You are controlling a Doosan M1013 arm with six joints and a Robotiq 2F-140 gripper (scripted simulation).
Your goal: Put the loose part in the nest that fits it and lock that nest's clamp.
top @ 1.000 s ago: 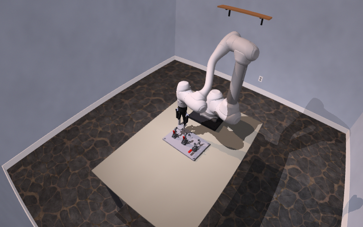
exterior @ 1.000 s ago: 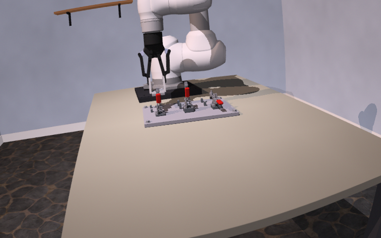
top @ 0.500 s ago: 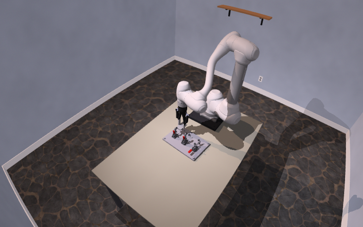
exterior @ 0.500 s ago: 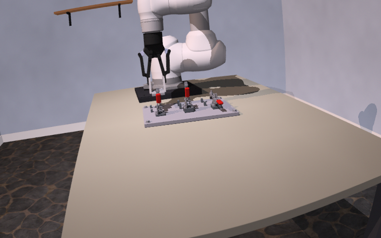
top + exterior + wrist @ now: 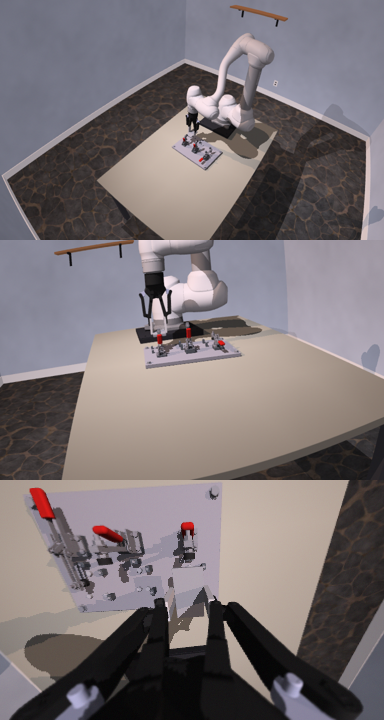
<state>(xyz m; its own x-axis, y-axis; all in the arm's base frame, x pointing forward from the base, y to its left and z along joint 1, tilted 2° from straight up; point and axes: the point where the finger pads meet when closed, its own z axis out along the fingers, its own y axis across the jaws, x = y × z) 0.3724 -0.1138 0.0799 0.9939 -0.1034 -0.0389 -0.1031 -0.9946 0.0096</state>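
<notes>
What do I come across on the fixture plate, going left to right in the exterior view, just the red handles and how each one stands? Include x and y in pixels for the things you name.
Upright red handle [image 5: 159,339] [image 5: 187,527] → taller-standing middle red handle [image 5: 188,332] [image 5: 107,533] → lowered red handle [image 5: 221,343] [image 5: 42,503] at the right.
</notes>
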